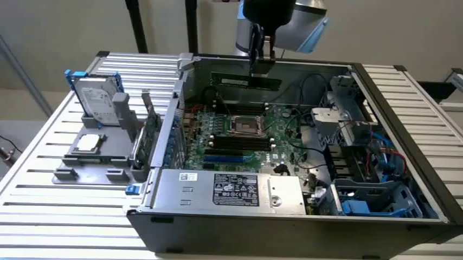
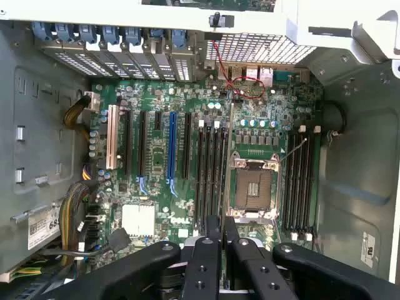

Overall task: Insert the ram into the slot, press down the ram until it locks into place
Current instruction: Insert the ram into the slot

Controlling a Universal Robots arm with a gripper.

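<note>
My gripper (image 1: 262, 58) hangs over the back of the open computer case, shut on the ram (image 1: 246, 82). The ram is a thin green stick with a pale label, held level by its top edge, well above the motherboard. In the wrist view the fingers (image 2: 206, 262) clamp the ram (image 2: 229, 156), which shows edge-on as a thin line. It runs along the bank of parallel black slots (image 2: 210, 175) beside the processor socket, apart from them. Those slots (image 1: 239, 143) lie in front of the socket in the exterior view. I cannot tell which slot it is lined up with.
The square silver processor socket (image 1: 242, 125) sits mid-board, with a second bank of black slots (image 2: 300, 181) on its other side. A blue socket (image 2: 172, 147) lies among the expansion sockets. The power supply (image 1: 231, 189) fills the left and middle of the case front. A hard drive (image 1: 97, 105) and an upright green card (image 1: 150, 138) stand outside.
</note>
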